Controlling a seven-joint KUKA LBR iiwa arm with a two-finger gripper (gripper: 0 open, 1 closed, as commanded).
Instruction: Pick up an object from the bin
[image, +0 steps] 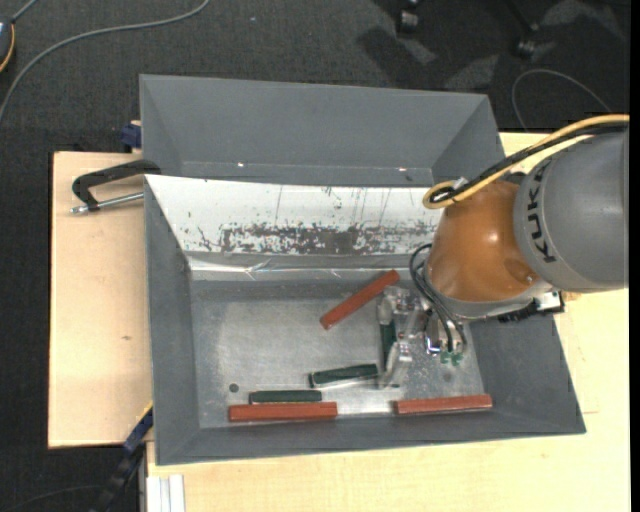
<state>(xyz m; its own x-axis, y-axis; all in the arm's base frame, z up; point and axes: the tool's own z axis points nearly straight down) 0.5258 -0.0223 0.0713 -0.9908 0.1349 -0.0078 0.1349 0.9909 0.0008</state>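
Camera view: the grey arm link (585, 215) at 3 o'clock carries black letters set sideways, of which "KU" can be read. Below it sits the orange wrist cover (480, 250), with a yellow cable looping over it.

The grey metal bin (170, 300) holds six slim bars, well spread on its floor. A tilted red-brown bar (358, 299) lies just past the centre toward 1 o'clock, its higher end pointing to the pincer's body. A dark green bar (345, 376) lies flat at about 5 o'clock. Along the near wall, a second dark green bar (292, 397) lies just beside a long red-brown bar (282, 411) at 7 o'clock. A shorter red-brown bar (444, 404) lies at 4 o'clock.

The pincer (398, 365) reaches down at 4 o'clock of the floor. Its tip is at the right end of the dark green bar at 5 o'clock, between the tilted bar and the shorter red-brown bar. Whether it is released or clenched cannot be told, nor whether it touches that bar.
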